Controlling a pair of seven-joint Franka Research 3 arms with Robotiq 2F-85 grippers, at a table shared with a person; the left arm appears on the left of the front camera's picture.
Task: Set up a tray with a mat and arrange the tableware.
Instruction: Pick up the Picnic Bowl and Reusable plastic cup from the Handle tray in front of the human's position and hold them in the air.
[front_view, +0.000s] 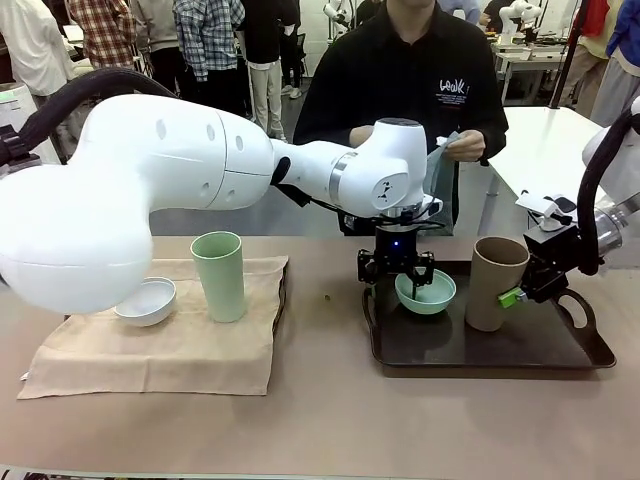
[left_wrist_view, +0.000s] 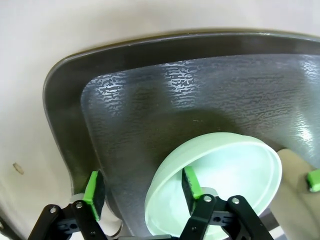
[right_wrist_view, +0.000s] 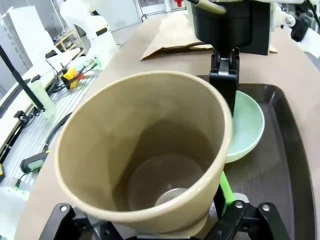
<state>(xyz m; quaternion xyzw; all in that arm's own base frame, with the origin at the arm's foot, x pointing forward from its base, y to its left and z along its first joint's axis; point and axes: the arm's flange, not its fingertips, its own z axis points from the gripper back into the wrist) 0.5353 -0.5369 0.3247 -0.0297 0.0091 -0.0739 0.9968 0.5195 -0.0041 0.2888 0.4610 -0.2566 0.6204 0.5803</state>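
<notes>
1. My left end effector (front_view: 397, 273) hangs fingers-down over the left end of the dark tray (front_view: 560, 355), just right of centre in the front view.
2. It is released. In the left wrist view its jaws stand wide: one green pad (left_wrist_view: 93, 192) is outside the mint green bowl (left_wrist_view: 235, 165) above the tray's floor, and the other is inside the bowl. The bowl's near wall lies between them, unclamped.
3. The mint green bowl rests in the tray's left half, near a rounded corner of the tray.
4. My right end effector (right_wrist_view: 147, 200) comes in from the right edge of the front view and brackets the tan-brown cup (right_wrist_view: 150, 125). The cup stands upright and empty on the tray, just right of the bowl.
5. In the right wrist view one green pad lies along the cup's outer wall. The opposite finger is hidden behind the cup, so I cannot tell whether I am grasping it or only surrounding it.
6. The bowl's rim passes behind the cup there, but the front view shows a gap between them.
7. The tan cloth mat (front_view: 160, 350) lies over a second dark tray at the lower left of the front view, apart from the first tray.
8. On the mat sit the white bowl (front_view: 146, 301), partly hidden by my left arm, and the upright pale green cup (front_view: 219, 276) just right of it.
9. A person (front_view: 400, 80) in a black top stands at the upper centre, holding something pale.
</notes>
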